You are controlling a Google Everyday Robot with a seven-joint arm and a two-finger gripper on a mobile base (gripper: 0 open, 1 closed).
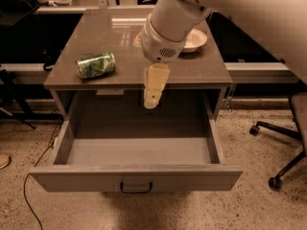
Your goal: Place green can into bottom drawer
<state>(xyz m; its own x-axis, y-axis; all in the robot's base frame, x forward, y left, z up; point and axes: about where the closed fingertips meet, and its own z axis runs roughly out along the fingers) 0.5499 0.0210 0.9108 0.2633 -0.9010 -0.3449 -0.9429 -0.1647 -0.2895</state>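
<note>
The cream jaws hang at the front edge of the glossy brown flat desk (pixel 201 68). Left of them lies a shiny metal can (pixel 96 65), mottled green and white. Below them is a grey box drawer (pixel 139 151) with a dark metal handle (pixel 136 188). Behind them sits a round beige bowl (pixel 196 40).

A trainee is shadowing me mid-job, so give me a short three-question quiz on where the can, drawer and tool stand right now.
1. True or false: the green can already lies inside the bottom drawer.
2. Where is the tool? A) touching the can B) hanging at the tabletop's front edge, above the open drawer C) resting on the drawer's floor.
3. Fill in: the can lies on its ___ on the tabletop.
Key: 1 false; 2 B; 3 side.
</note>
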